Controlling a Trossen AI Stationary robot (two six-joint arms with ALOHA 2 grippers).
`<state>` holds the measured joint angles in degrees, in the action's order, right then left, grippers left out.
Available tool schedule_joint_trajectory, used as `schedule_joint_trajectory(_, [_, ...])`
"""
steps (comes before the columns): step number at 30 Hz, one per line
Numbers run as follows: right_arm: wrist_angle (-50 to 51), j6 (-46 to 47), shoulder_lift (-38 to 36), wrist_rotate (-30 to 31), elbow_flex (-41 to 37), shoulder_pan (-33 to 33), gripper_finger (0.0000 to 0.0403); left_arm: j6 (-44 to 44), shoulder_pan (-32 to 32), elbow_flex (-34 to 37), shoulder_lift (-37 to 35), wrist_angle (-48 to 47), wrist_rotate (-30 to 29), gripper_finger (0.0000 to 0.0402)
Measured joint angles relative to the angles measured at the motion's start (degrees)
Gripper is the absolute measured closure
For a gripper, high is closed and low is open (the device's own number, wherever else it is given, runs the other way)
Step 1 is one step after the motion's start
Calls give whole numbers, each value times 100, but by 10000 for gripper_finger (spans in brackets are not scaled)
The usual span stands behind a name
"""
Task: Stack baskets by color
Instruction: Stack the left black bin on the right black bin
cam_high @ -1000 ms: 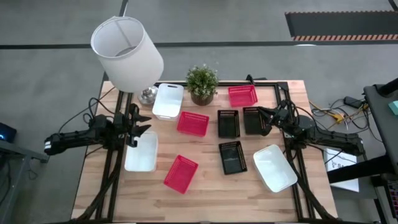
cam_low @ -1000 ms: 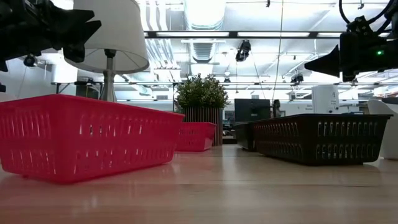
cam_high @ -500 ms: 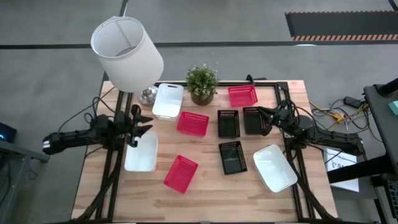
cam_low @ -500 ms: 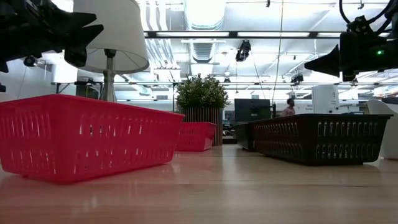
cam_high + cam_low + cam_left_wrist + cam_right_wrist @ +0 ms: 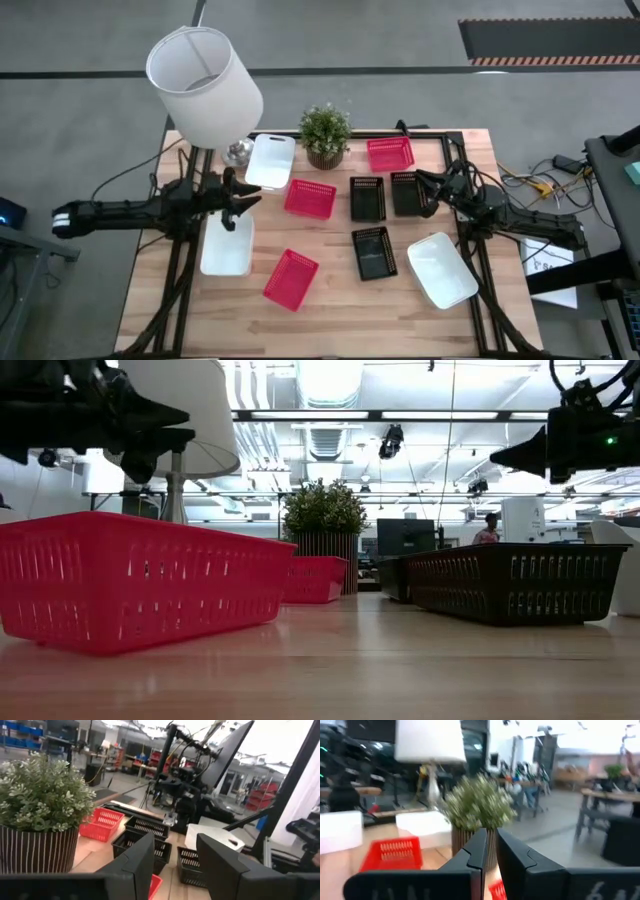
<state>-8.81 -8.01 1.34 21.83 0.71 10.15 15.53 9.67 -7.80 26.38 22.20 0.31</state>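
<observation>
1. While nothing is stacked yet, all nine baskets lie singly on the table (image 5: 330, 300).
2. The left gripper (image 5: 243, 200) hangs above the table's left side with its fingers apart and nothing between them, over the far end of a white basket (image 5: 227, 246) near the left edge.
3. The right gripper (image 5: 420, 181) hangs by the right edge with its fingers together, empty, at a black basket (image 5: 407, 192).
4. A second white basket (image 5: 271, 162) sits at the far edge between the lamp (image 5: 204, 84) and the plant (image 5: 325, 134); the third (image 5: 441, 269) lies by the right edge, towards the near side.
5. Red baskets: one (image 5: 390, 154) at the far edge beside the plant, one (image 5: 310, 198) mid-table, one (image 5: 290, 279) towards the near edge.
6. Two more black baskets: one (image 5: 367, 198) just beside the right gripper's, one (image 5: 373, 252) nearer the middle.
</observation>
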Motion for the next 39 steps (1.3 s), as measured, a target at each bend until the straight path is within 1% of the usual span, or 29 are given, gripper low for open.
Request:
schedule_joint_trajectory(4, [-742, -237, 58, -463, 0, 0, 371, -157, 0, -335, 517, 23, -10, 269])
schedule_joint_trajectory(8, [-1195, -363, 238, -829, 0, 0, 371, -279, 0, -631, 1017, -22, -25, 269])
schedule_joint_trajectory(13, [-1720, -361, 640, -998, 2, 0, 371, -296, 0, -993, 1538, 101, -25, 269])
schedule_joint_trajectory(16, [-2056, -364, 956, -1168, 2, 0, 371, -414, -2, -1050, 1769, 278, -23, 269])
schedule_joint_trajectory(19, [-2377, -373, 1262, -1181, 2, -2, 371, -485, -2, -1081, 1908, 424, -21, 269])
schedule_joint_trajectory(22, [-2442, -400, 1533, -1181, 38, -2, 371, -524, -2, -1095, 2005, 427, -19, 269])
schedule_joint_trajectory(27, [-2453, -467, 1987, -1189, 323, -4, 371, -544, -2, -1241, 2252, 437, -47, 269])
schedule_joint_trajectory(31, [-2451, -614, 2279, -1480, 490, -4, 371, -544, -4, -1481, 2623, 435, -49, 269])
schedule_joint_trajectory(34, [-2455, -697, 2393, -1616, 546, -4, 371, -540, -4, -1703, 2937, 428, -52, 269])
schedule_joint_trajectory(39, [-2470, -761, 2396, -1629, 609, -4, 371, -542, -4, -2139, 3457, 433, -54, 269])
